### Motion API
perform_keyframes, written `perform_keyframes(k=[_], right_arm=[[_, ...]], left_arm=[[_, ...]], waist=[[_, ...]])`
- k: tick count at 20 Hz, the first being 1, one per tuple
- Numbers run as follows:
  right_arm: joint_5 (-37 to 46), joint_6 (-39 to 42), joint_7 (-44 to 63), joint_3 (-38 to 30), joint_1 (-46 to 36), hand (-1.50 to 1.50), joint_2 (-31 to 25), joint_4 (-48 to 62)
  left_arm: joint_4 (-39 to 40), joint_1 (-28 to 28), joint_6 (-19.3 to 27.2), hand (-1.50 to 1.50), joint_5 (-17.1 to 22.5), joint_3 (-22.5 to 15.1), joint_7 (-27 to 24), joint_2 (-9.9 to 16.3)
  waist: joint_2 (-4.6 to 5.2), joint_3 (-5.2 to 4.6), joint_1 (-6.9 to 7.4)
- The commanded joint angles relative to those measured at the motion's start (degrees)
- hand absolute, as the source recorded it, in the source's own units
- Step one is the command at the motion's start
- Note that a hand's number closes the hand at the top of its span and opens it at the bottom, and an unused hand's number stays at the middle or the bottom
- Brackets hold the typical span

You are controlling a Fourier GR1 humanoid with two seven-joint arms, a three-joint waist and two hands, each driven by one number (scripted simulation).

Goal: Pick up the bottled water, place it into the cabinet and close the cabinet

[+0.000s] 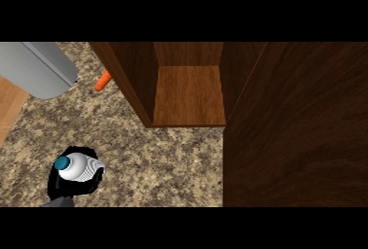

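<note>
The bottled water (78, 168) is white and ribbed with a teal cap and stands at the lower left over the speckled counter (158, 160). My left hand (56, 184) is curled round it from behind and below, and most of the bottle's body is in plain view. The wooden cabinet (188, 95) stands open up and to the right of the bottle, with a bare shelf inside. Its dark door (295, 126) is swung open and fills the right side of the view. My right hand does not show.
A grey rounded appliance (36, 68) sits at the top left. An orange carrot (102, 81) lies beside the cabinet's left wall. A light wooden board (10, 109) shows at the left edge.
</note>
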Motion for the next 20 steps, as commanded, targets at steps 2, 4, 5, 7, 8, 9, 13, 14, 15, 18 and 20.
perform_keyframes(k=[2, 4, 5, 7, 8, 9, 13, 14, 15, 18, 20], right_arm=[[-3.3, -2.7, 3.7, 1.8, 4.6, -1.5, 3.3, -13.5], [-5.9, -4.4, 5.8, -0.2, 2.2, -1.5, 0.1, -11.2], [-7.3, -4.6, 4.9, -1.8, 0.7, -1.5, -1.1, -10.6], [-5.5, -5.1, 5.2, 0.5, 1.8, -1.5, 1.3, -11.5], [-5.5, -5.0, 4.7, 0.6, 0.5, -1.5, 0.7, -11.8], [-2.3, -2.6, 3.2, 0.9, 3.0, -1.5, 2.4, -11.6], [-6.0, -4.5, 4.9, -0.2, 2.0, -1.5, 0.0, -12.2], [-7.3, -3.9, 4.2, -2.3, 0.4, -1.5, -1.3, -9.5], [-7.5, -4.1, 4.2, -1.6, 1.6, -1.5, -0.4, -10.1], [-7.6, -1.9, 3.7, -1.7, 3.8, -1.5, 0.0, -11.3], [-6.6, -3.4, 4.2, -1.2, 1.2, -1.5, -0.3, -9.5]], left_arm=[[-6.5, -0.7, 2.4, 1.5, -0.7, -2.6, 4.0, -1.9], [-9.1, -0.2, 3.0, 1.5, -0.8, -4.7, 6.6, -4.9], [-13.6, 1.8, 2.1, 1.5, -0.2, -4.8, 8.8, -2.6], [-16.4, 1.6, 7.9, 1.5, -2.8, -6.7, 7.3, -6.2], [-16.5, -0.3, 7.2, 1.5, -2.5, -6.9, 9.6, -5.6], [-20.2, 0.0, 9.2, 1.5, -1.8, -7.2, 12.8, -6.5], [-25.3, 0.6, 15.0, 1.5, -1.7, -14.0, 16.8, -9.7], [-26.2, -0.5, 17.5, 1.5, -0.7, -15.7, 17.2, -9.7], [-26.4, -3.0, 19.4, 1.5, 0.1, -16.0, 20.4, -9.8], [-30.3, -1.1, 25.1, 1.5, -0.3, -20.9, 19.6, -9.8], [-32.9, -3.3, 29.3, 1.5, 0.0, -24.9, 22.4, -9.8]], waist=[[-0.19, 0.05, 0.01], [-0.08, 0.05, 0.49], [-0.24, 0.1, 1.03], [-0.17, 0.07, 0.59], [-0.12, 0.05, 0.48], [-0.3, 0.09, 0.24], [-0.16, 0.02, 0.16], [-0.11, 0.03, 0.14], [-0.11, 0.02, -0.18], [-0.21, 0.02, -0.34], [-0.1, 0.03, 0.01]])
